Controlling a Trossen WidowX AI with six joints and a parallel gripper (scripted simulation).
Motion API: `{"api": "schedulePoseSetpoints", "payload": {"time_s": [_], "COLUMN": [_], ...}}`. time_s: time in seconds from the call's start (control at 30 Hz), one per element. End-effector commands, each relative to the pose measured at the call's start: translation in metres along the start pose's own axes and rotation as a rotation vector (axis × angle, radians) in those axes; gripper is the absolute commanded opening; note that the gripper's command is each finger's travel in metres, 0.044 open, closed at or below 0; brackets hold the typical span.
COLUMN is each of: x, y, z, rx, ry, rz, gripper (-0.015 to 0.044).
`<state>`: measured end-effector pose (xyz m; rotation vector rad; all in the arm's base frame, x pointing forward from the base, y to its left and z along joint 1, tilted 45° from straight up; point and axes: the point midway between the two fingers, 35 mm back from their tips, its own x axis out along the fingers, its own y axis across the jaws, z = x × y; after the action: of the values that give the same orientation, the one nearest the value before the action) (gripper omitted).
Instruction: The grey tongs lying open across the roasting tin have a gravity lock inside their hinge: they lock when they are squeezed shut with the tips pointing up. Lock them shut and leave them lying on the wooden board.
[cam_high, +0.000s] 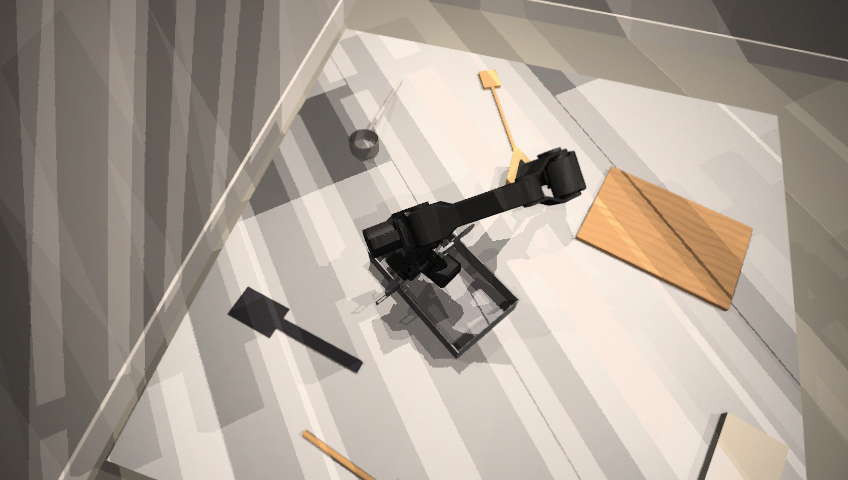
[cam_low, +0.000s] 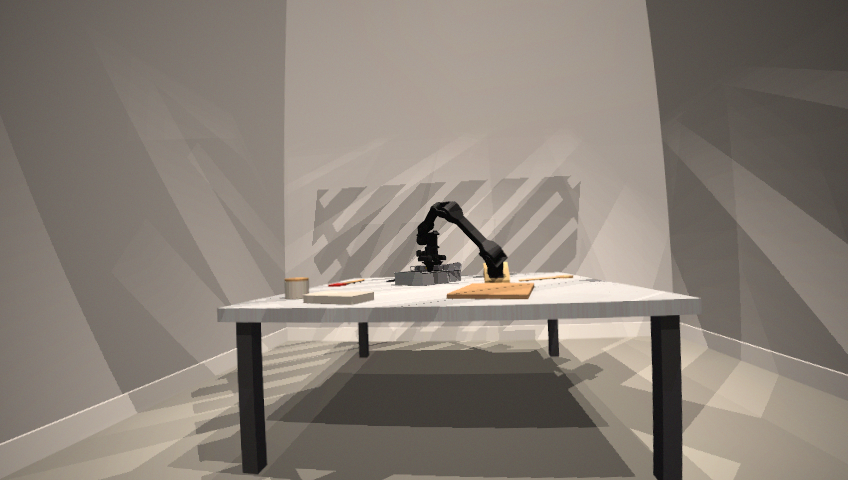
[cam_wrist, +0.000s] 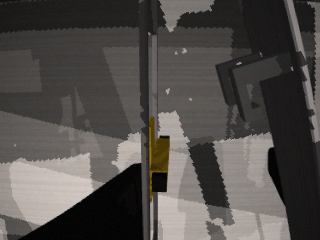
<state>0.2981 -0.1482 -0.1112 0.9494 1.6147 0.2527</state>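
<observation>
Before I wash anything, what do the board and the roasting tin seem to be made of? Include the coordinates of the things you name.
The board (cam_high: 666, 237) (cam_low: 490, 290) looks like wood with a smooth, perhaps lightly oiled finish: its orange-brown face shows wavy grain. The roasting tin (cam_high: 486, 340) (cam_low: 413, 278) is probably metal, given its thin, straight grey walls, though dark paint or a coating could look the same.
</observation>
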Motion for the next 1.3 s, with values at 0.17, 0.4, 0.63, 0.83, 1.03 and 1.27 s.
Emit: {"api": "schedulePoseSetpoints", "payload": {"time_s": [0.17,0.4,0.63,0.83,1.03,1.27], "x": [0.0001,0.0001,0.0001,0.0001,0.0001,-0.0058], "y": [0.0001,0.0001,0.0001,0.0001,0.0001,-0.0002], "z": [0.0001,0.0001,0.0001,0.0001,0.0001,0.0014], "rx": [-0.001,-0.001,-0.001,-0.001,-0.001,0.002], "ry": [0.001,0.001,0.001,0.001,0.001,-0.001], "rz": [0.0,0.0,0.0,0.0,0.0,0.0], "gripper": [0.0181,0.0135,0.0088,0.0048,-0.0012,-0.015]}}
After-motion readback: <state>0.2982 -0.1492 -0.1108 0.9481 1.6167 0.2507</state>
